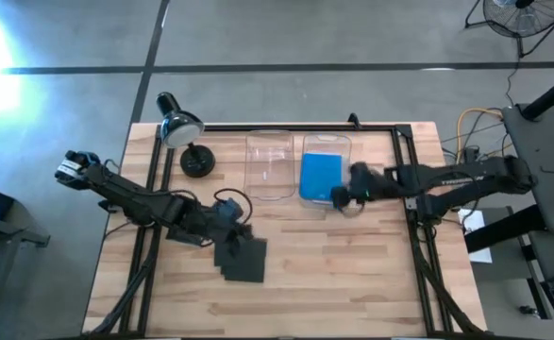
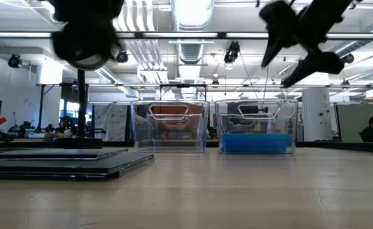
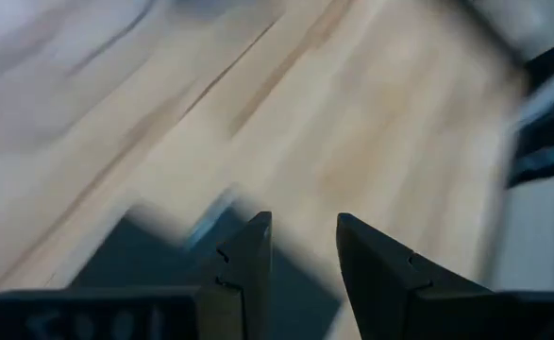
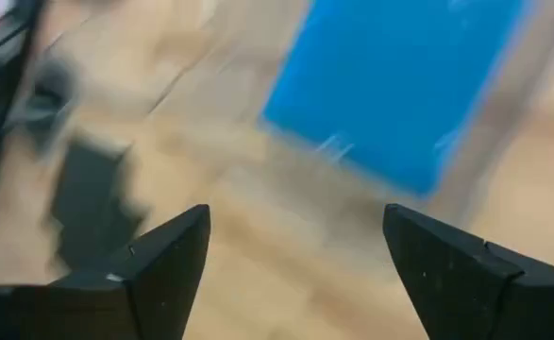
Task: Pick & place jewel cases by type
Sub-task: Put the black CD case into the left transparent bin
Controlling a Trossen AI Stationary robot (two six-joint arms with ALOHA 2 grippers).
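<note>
Several dark jewel cases [image 1: 240,255] lie fanned in a flat pile on the table left of centre; the low view shows the pile [image 2: 59,162] at the left. Blue jewel cases [image 1: 320,177] lie in the right clear bin [image 1: 327,144]; its blue contents [image 2: 257,142] show low. The left clear bin [image 1: 270,162] holds no case that I can see. My left gripper [image 1: 227,219] hovers well above the pile's far edge, fingers a little apart [image 3: 300,247]. My right gripper [image 1: 344,192] is open at the right bin's near right corner, above the table [image 4: 295,250].
A black desk lamp [image 1: 184,142] stands at the far left of the table, with its base beside the left bin. Black frame rails [image 1: 407,161] run along the table's sides. Bare wood [image 1: 352,274] spreads across the near right part.
</note>
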